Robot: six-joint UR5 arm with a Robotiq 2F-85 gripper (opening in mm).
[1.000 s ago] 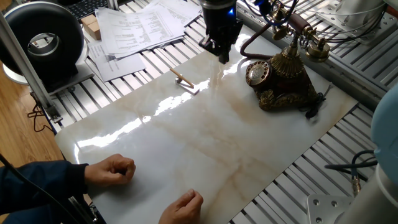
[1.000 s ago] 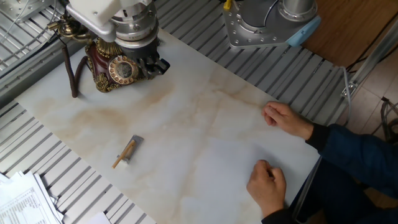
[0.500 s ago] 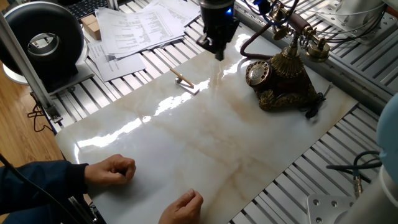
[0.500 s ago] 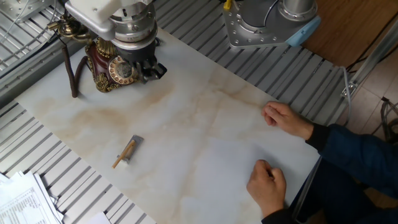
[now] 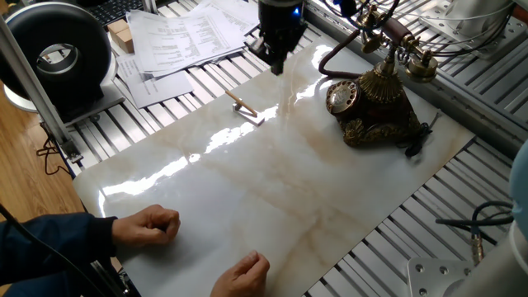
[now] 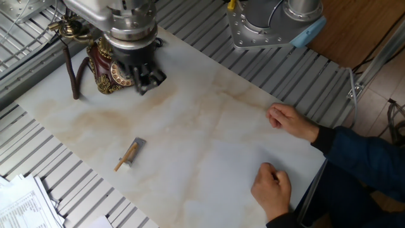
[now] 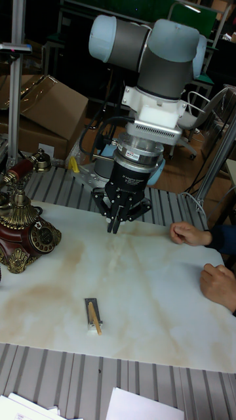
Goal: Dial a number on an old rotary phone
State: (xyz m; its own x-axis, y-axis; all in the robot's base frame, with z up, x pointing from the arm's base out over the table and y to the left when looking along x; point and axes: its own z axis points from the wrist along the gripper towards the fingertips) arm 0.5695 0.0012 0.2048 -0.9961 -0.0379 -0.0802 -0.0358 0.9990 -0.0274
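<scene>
The old rotary phone (image 5: 378,97) stands at the far right of the marble board, its coppery dial (image 5: 341,96) facing the board's middle and its handset on the cradle. The same phone (image 6: 101,63) is partly hidden behind my wrist in the other fixed view, and it (image 7: 23,230) shows at the left edge of the tall view. My gripper (image 5: 277,69) hangs above the board, left of the phone and apart from it. Its fingers point down. The tall view shows the gripper (image 7: 116,226) shut with nothing in it, and it (image 6: 149,81) sits just right of the dial (image 6: 122,75).
A small wooden stick on a grey piece (image 5: 245,108) lies on the marble board (image 5: 272,181). A person's two hands (image 5: 153,224) (image 5: 243,272) rest at the near edge. Papers (image 5: 181,37) and a large black round device (image 5: 62,54) sit beyond the board.
My gripper has drifted away from the phone's dial, towards the far edge of the board and a little higher. The phone, the stick and the hands have not moved.
</scene>
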